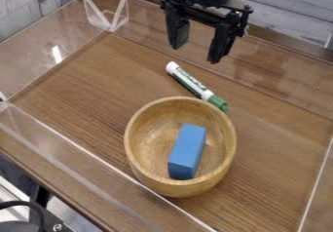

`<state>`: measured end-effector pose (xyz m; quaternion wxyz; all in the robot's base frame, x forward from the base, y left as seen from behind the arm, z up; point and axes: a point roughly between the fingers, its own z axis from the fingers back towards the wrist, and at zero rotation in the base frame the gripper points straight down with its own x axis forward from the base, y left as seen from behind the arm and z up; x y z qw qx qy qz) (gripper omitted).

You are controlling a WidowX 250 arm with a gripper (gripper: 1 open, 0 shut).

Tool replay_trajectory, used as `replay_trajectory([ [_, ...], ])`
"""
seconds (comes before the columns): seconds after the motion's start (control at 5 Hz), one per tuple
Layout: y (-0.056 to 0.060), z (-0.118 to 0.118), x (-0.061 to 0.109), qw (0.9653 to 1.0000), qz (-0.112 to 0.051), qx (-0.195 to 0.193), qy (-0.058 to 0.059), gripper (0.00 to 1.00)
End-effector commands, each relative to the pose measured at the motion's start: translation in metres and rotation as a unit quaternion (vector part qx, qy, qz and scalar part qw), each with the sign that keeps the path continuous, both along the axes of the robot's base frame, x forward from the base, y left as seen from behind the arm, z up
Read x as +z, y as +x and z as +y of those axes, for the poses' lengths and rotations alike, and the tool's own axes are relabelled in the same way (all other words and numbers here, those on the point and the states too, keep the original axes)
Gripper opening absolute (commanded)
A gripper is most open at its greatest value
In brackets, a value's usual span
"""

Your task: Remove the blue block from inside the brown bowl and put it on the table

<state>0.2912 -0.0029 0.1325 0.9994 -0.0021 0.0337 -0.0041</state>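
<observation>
- The gripper [200,36] is seen hanging above the far side of the table [92,80], its dark fingers [173,28] spread wide and nothing held between them.
- The blue block [189,150] is shown lying flat inside the brown bowl [143,129], well apart from the gripper and not yet touched.
- For a clean pick, the jaws would best be brought over the bowl, lined up across the block's narrow width and lowered clear of the thick rim.
- The white-and-green marker pen [196,86], lying between gripper and bowl, should be passed over.
- The block is a bright, solid brick; the bowl is deep, light-brown and grained.
</observation>
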Motion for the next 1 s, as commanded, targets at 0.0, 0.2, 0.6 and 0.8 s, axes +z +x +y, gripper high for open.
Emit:
replay_trajectory([
  [0.0, -0.009, -0.004, -0.004, 1.0, 0.003, 0.004, -0.001, 1.0],
  [0.2, -0.032, -0.012, -0.007, 0.9998, -0.01, 0.018, -0.007, 1.0],
  [0.6, -0.055, -0.023, -0.003, 0.999, -0.024, 0.036, -0.012, 1.0],
  [0.8, -0.06, -0.027, -0.004, 0.9989, -0.025, 0.038, -0.015, 1.0],
])
